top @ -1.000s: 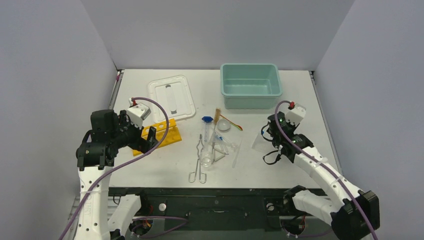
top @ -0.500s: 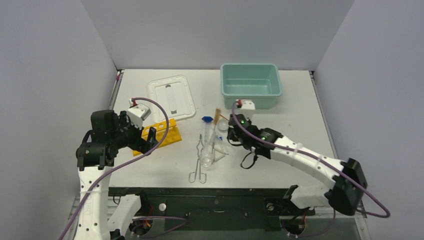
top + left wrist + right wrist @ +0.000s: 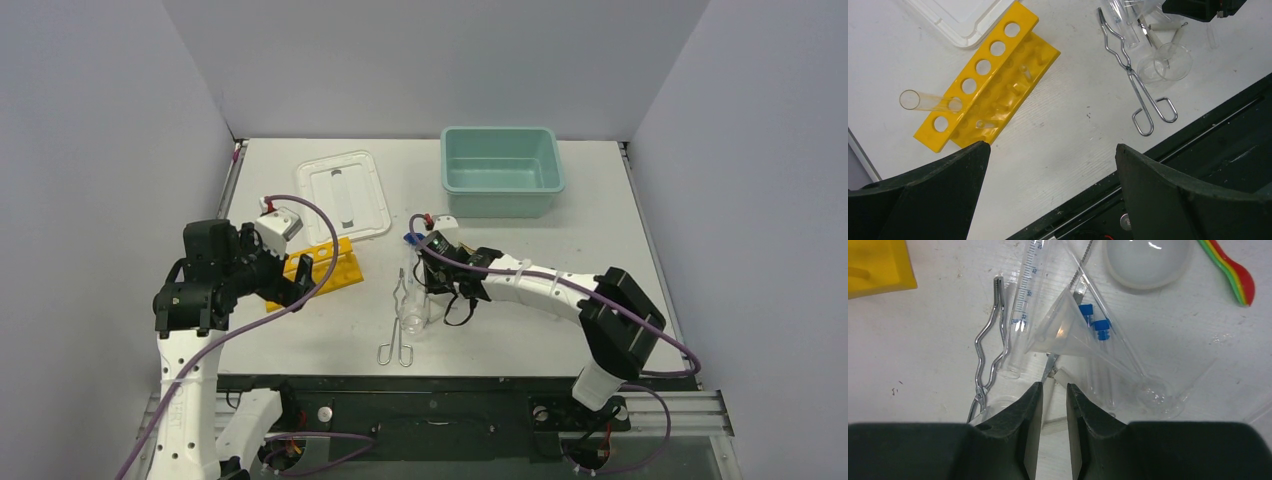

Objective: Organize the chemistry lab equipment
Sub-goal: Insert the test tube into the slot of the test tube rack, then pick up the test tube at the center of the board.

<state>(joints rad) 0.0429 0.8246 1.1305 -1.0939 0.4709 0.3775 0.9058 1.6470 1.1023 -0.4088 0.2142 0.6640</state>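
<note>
Wide spread, the left pincer (image 3: 1050,147) hangs over the yellow rack (image 3: 983,85) at frame left, 1 clear tube (image 3: 928,101) in a hole. At the middle of the bench (image 3: 600,250), the right pincer (image 3: 1054,387) is beside the tongs (image 3: 990,347), fingers nearly together above a pale bar (image 3: 1061,376), perhaps the wire triangle; grip empty.

Cropped or covered
Tongs' (image 3: 990,340) loops behind right gripper (image 3: 1054,387); rack (image 3: 878,265), dish (image 3: 1148,260), spoon (image 3: 1233,265) clipped at right-wrist view's edges; lid (image 3: 963,17) at left-wrist's.

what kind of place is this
Probably a robot test bench staged as a chemistry lab: plain grey walls around a white table, with glass tubes, a yellow rack and metal tongs laid out.
</note>
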